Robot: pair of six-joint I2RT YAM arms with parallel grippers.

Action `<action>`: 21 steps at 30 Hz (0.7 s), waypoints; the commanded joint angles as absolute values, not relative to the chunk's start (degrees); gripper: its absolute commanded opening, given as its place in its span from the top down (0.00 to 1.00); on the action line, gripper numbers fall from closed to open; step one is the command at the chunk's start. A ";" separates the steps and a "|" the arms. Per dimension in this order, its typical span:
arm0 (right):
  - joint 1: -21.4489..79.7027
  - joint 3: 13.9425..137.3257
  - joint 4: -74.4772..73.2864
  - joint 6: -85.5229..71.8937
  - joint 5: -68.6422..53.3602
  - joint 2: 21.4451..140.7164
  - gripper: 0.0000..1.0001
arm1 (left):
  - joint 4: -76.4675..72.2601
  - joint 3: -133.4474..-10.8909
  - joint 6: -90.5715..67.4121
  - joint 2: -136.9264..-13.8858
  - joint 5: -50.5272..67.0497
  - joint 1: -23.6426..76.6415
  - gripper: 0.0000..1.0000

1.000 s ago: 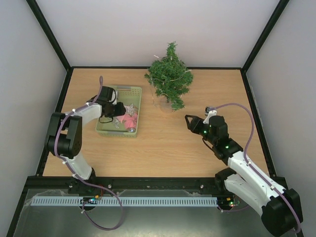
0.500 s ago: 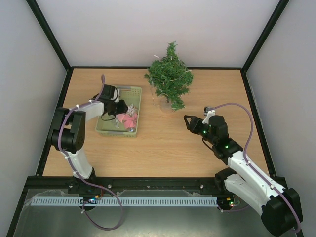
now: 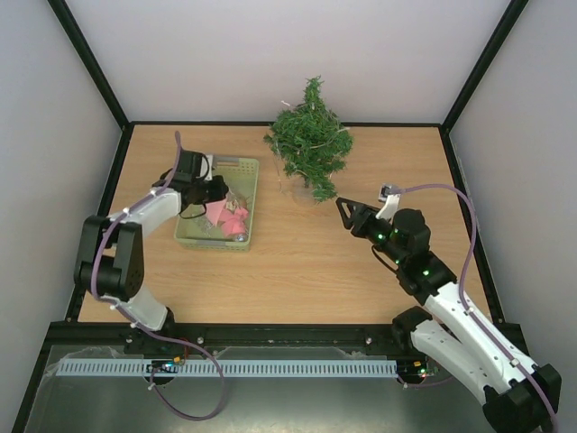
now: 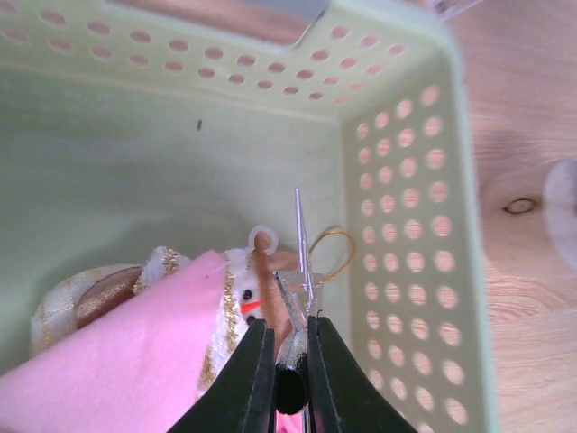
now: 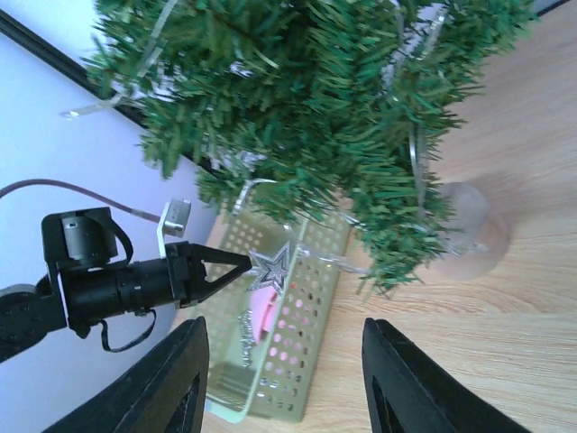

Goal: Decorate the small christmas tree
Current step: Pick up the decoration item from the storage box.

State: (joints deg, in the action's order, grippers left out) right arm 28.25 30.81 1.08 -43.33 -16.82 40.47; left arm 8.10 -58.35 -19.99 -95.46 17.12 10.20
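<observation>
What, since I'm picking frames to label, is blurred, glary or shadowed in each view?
Top external view: even soft light, faint shadows, the small bushy dark green christmas tree crisp. Left wrist view: the left gripper and pink fabric ornament are blurred; the pale green perforated plastic basket looks sharper. Right wrist view: needles sharp, right gripper's black fingers blurred.

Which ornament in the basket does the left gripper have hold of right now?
The silver star: the left gripper is shut on it, edge-on to its wrist camera. The pink piece and the snowman lie ungripped in the basket.
</observation>
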 commanded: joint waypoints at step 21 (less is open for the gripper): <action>47.04 43.25 25.34 -52.65 -13.64 56.18 0.59 | -18.61 -39.96 -53.89 -49.72 42.41 12.61 0.98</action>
State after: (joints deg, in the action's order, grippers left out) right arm 45.52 39.48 16.19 -49.74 -14.57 51.90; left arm -9.04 -42.83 -43.97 -53.91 38.13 11.29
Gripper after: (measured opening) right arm 0.416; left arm 0.079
